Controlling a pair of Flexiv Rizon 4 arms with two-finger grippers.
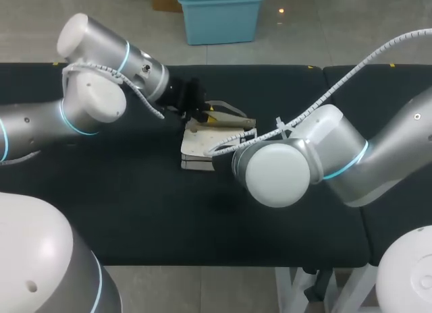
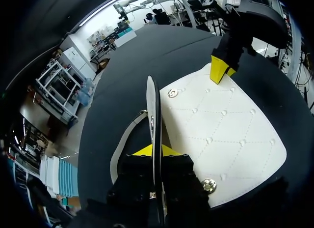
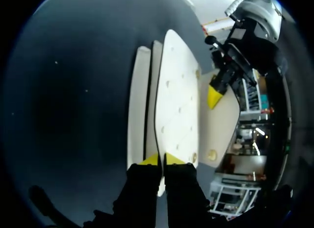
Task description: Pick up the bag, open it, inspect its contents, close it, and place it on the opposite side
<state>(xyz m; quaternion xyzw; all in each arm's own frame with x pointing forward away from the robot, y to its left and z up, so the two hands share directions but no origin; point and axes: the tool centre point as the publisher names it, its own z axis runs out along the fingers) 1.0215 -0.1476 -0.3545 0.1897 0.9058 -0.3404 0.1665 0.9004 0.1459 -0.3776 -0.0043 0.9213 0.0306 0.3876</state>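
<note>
A white quilted bag (image 1: pixel 198 144) lies flat in the middle of the black table (image 1: pixel 121 198). My left gripper (image 1: pixel 202 115) is at the bag's far edge. In the left wrist view this gripper (image 2: pixel 154 150) is shut on a thin upright white edge of the bag, and the quilted panel (image 2: pixel 221 134) with its metal snaps spreads out beside it. My right gripper (image 3: pixel 161 159) is shut on the edge of a white panel (image 3: pixel 176 100) at the bag's near side. In the head view my right wrist (image 1: pixel 280 168) hides it. Each wrist view shows the other arm's yellow fingertip (image 2: pixel 217 71) (image 3: pixel 213 96) on the bag.
The bag's beige strap (image 1: pixel 229 110) loops out on the table past its far edge, beside my left gripper (image 2: pixel 122 144). A seam (image 1: pixel 325 77) splits the black table top at the right. The front edge runs just beneath my right arm.
</note>
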